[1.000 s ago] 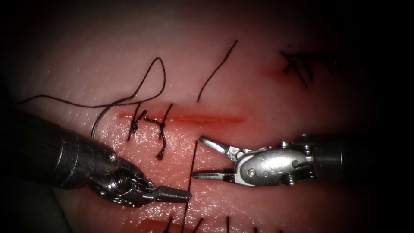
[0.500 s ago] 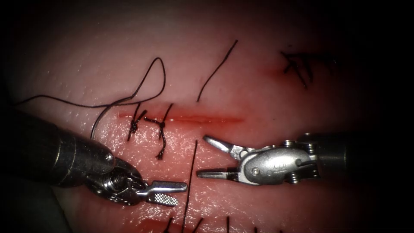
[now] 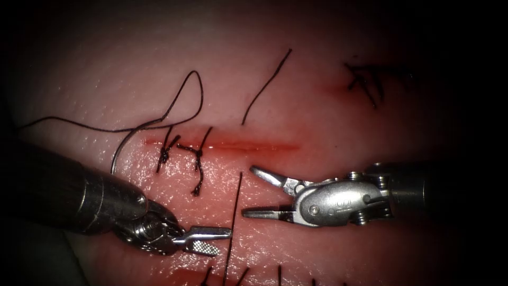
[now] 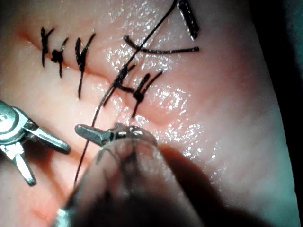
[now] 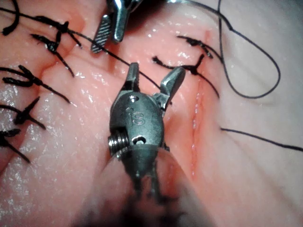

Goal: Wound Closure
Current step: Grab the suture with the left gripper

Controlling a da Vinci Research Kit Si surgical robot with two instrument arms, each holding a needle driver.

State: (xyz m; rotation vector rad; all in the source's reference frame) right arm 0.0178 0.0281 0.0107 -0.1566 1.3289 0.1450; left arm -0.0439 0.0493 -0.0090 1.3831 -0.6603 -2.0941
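The cut (image 3: 238,146) runs across the tissue (image 3: 317,106), with two knotted stitches (image 3: 198,154) near its left end. The curved needle (image 3: 117,152) lies loose on the tissue left of those stitches, its thread looping above it. A straight thread (image 3: 234,212) runs down from just below the cut. My left tool (image 3: 219,241) sits just left of this thread, jaws open and holding nothing. On the thread's right side my right tool (image 3: 248,191) has its jaws spread wide, also empty. The right wrist view shows the right tool (image 5: 156,71) open with the thread (image 5: 113,54) showing between its jaws.
A loose piece of thread (image 3: 267,85) lies above the cut. Older stitches (image 3: 365,79) sit at the upper right and more cut ends (image 3: 243,275) at the bottom edge. Red fluid lines the cut. The left shaft (image 3: 63,196) covers the lower left tissue.
My left tool's jaws were shut at the straight thread a second ago; they have opened and drawn back a little left. My right tool has shifted slightly right, still open.
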